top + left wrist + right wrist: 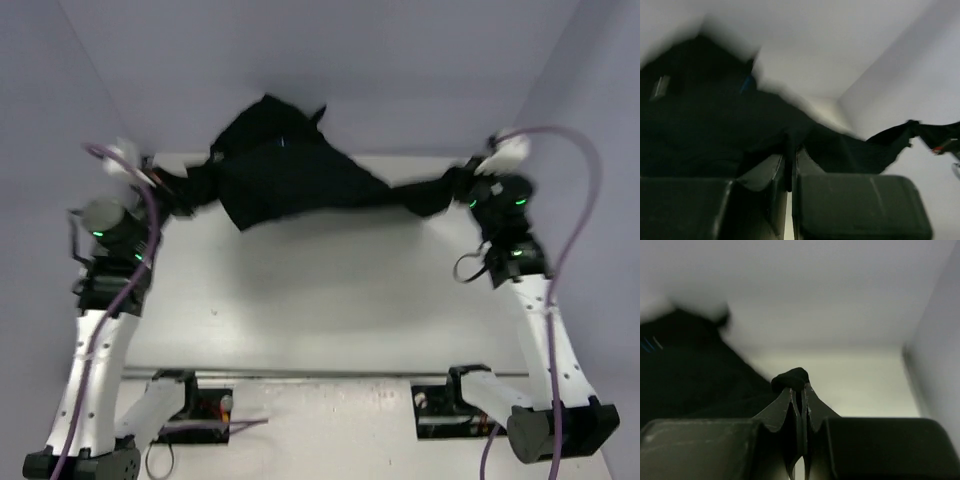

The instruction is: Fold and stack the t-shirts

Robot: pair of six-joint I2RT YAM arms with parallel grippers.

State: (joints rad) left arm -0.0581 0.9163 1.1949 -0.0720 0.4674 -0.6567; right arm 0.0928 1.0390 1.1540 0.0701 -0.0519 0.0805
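1. Top external shows the t-shirt [290, 175] strung between the two grippers over the far part of the table [330, 300]. The left gripper [172, 195] pinches one end and the right gripper [448, 192] pinches the other. The middle of the garment bunches into a dark mass, and its right end is drawn out into a narrow rope.
2. The wide, raised hold looks meant to pull the cloth open so that it can be laid flat. No fold shows yet, so I judge the task to be in its early part.
3. From above, I cannot tell whether the lowest hem touches the table or hangs just clear of it.
4. Left wrist adds what the overhead view cannot show. The jaws are pressed together with almost no gap, and a pleat of black cloth is caught between them. From there the fabric runs off to the right in a taut strip. A blue fleck [746, 83] shows on the blurred body of the shirt, too soft to read as a logo.
5. Right wrist shows its own jaws closed the same way. Only a small black nub of the t-shirt pokes up past the tips. That bite looks shallow, and a hard tug might pull it free.
6. Only the overhead view gives the whole span and both ends at once. Only the wrist views show how much cloth each grip really has.
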